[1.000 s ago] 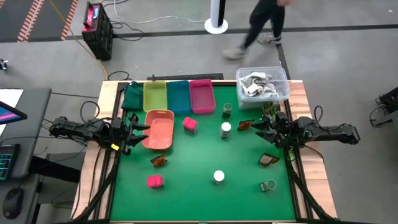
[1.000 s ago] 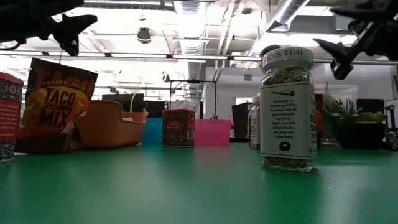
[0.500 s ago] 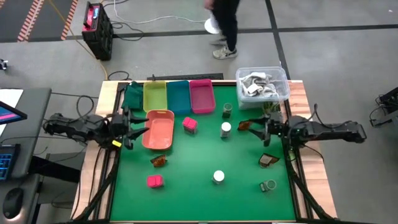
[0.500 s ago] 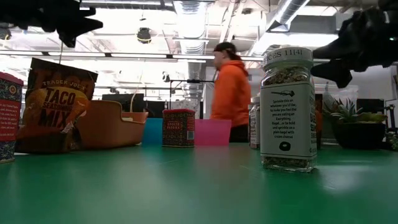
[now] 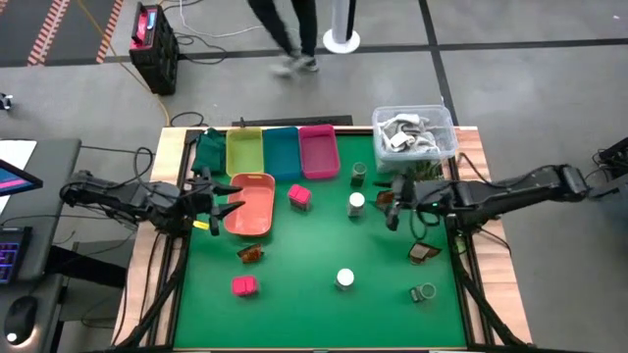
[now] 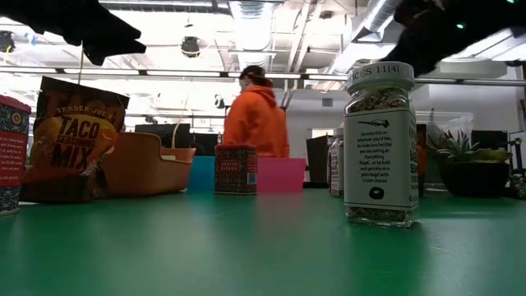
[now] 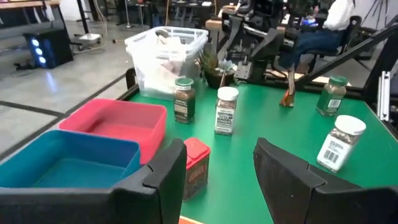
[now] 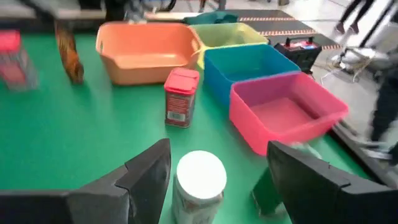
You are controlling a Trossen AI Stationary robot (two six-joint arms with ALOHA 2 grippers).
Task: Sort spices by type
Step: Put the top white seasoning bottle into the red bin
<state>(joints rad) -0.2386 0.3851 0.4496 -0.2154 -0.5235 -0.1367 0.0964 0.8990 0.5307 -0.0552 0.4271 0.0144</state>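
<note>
Between the open-fingered right gripper point(image 5: 392, 204) and salmon tray point(image 5: 250, 204), beside the open-fingered left gripper point(image 5: 222, 197): white-capped jar point(image 5: 356, 203), pink box point(image 5: 299, 195).

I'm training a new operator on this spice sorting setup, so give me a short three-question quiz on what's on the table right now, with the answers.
1. True or false: a pink box lies inside the salmon tray.
2. In its wrist view, which spice shows between the right gripper's open jaws? A) white-capped jar B) pink box C) brown packet
3. How many trays are there in all?

Key: 1. False, the box stands beside the tray, which holds nothing. 2. A. 3. Four.
</note>
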